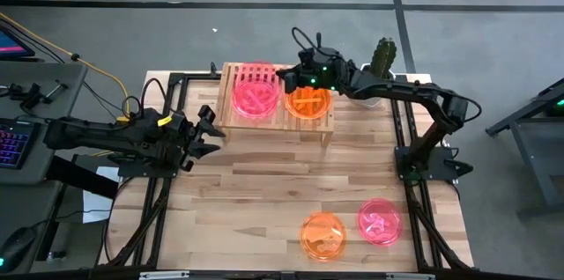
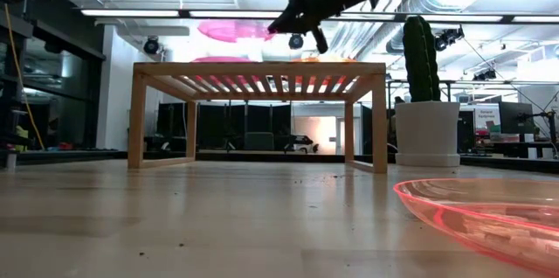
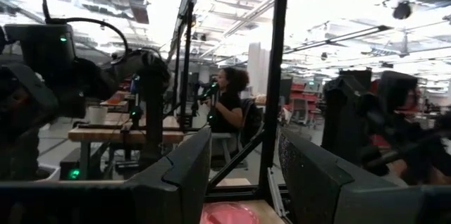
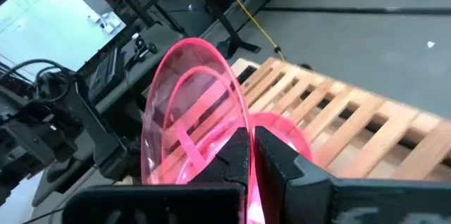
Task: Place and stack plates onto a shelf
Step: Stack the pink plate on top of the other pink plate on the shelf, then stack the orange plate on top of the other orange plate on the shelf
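The shelf [image 1: 278, 108] stands at the table's far side. A pink plate stack [image 1: 256, 102] lies on its left half and orange plates [image 1: 308, 102] on its right half. My right gripper [image 1: 287, 76] is above the shelf, shut on one pink plate [image 4: 187, 111], which hovers over the pink stack [image 4: 282, 129]. In the low view this plate [image 2: 234, 29] floats above the shelf top [image 2: 262, 70]. My left gripper [image 1: 208, 132] waits open at the table's left edge, touching nothing. An orange plate [image 1: 322, 234] and a pink plate [image 1: 379, 220] lie flat near the near edge. My right gripper pinches the pink plate's rim [image 4: 236, 122] between its two fingers, on the side facing the table's right. The fingers reach in from the right, roughly level. The plate is lifted clear of the shelf and stands out leftward from the fingers over the pink stack.
A cactus in a white pot [image 1: 383, 62] stands at the far right corner, close behind my right arm. The middle of the wooden tabletop [image 1: 282, 183] is bare. An orange plate [image 2: 489, 217] lies close to the low camera. A person [image 3: 227, 104] sits in the room beyond.
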### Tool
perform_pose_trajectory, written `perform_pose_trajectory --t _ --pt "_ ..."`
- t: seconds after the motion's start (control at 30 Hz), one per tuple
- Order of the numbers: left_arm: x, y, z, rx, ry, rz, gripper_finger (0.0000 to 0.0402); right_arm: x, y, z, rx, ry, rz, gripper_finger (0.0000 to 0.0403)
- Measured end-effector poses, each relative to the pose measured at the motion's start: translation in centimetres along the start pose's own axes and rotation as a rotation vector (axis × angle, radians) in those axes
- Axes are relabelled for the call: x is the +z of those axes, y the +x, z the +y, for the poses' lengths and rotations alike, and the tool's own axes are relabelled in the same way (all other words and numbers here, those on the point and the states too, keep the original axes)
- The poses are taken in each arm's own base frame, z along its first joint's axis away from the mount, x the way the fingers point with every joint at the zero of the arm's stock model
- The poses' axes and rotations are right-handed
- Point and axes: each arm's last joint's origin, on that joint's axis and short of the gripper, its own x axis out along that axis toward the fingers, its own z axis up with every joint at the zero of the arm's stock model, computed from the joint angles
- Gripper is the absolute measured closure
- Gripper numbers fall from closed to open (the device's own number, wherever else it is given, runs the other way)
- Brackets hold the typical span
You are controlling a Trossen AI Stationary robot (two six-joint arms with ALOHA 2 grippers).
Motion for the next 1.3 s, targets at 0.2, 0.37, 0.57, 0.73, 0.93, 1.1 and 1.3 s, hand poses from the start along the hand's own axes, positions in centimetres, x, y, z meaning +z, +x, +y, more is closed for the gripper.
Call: perform_pose_trajectory --t 0.2,0.37,0.57,0.73,0.93,1.1,1.3 --pt "-0.6 0.4 0.3 0.042 -0.009 0.033 0.0245 -1.2 1.7 -0.4 0.026 0.023 0.018 0.0403" --pt "-0.9 0.6 0.4 0.046 -0.012 0.048 0.0245 -1.0 1.7 -0.4 0.029 0.021 -0.002 0.0403" --pt "-0.9 0.6 0.4 0.045 -0.012 0.042 0.0245 -1.1 1.7 -0.5 0.009 0.023 -0.002 0.0403" --pt "-0.9 0.6 0.4 0.045 -0.012 0.041 0.0245 -1.1 1.7 -0.5 0.007 0.023 -0.003 0.0403" --pt "-0.9 0.6 0.4 0.045 -0.011 0.041 0.0245 -1.1 1.7 -0.5 0.006 0.017 -0.003 0.0402" --pt "-0.9 0.6 0.5 0.070 -0.010 0.037 0.0245 -1.1 1.7 -0.6 -0.017 0.000 -0.011 0.0383" --pt "-0.9 0.6 0.5 0.092 -0.010 0.036 0.0245 -1.3 1.8 -0.4 -0.015 -0.014 -0.006 0.0310"
